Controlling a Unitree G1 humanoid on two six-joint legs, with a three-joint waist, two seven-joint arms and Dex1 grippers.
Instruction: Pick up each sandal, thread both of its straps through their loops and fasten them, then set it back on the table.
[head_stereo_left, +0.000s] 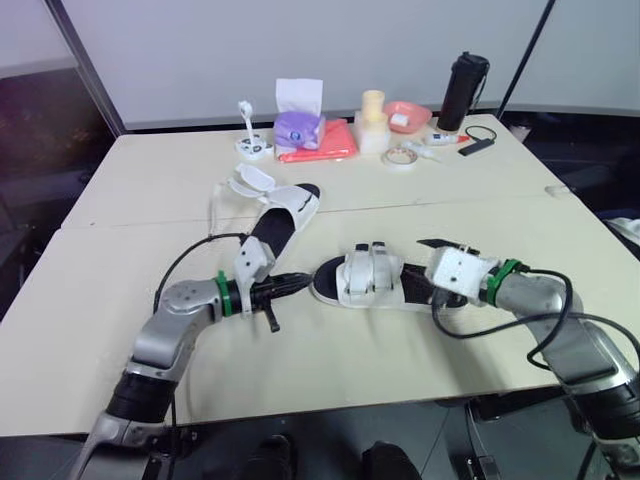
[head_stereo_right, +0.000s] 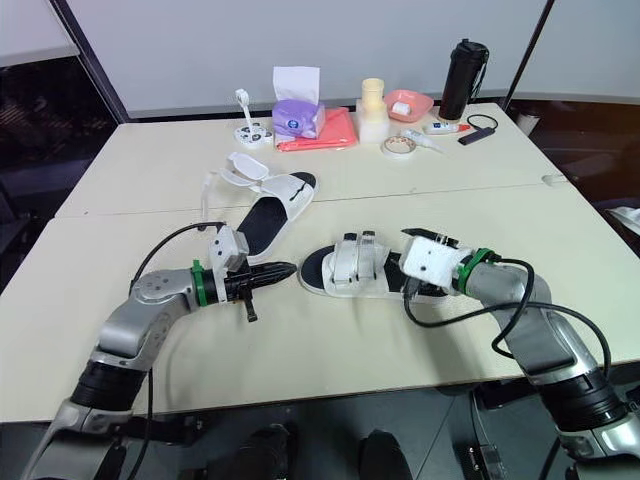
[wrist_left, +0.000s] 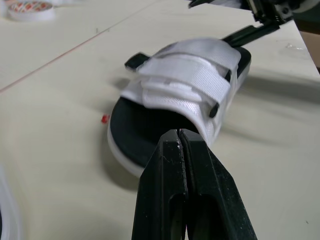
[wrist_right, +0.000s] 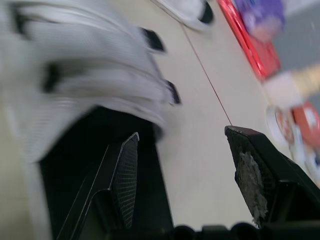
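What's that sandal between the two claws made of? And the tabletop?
Sandal: straps look like white woven fabric, matte, with a fuzzy hook-and-loop face; sole white and dull, probably foam or rubber. Table: smooth pale beige top, faint sheen, likely laminate.

Cream table, two tops butted, seam across the middle. Pale wall behind with a grey band low down, dark slanted poles either side. Dark floor beyond table edges. Even, soft light.
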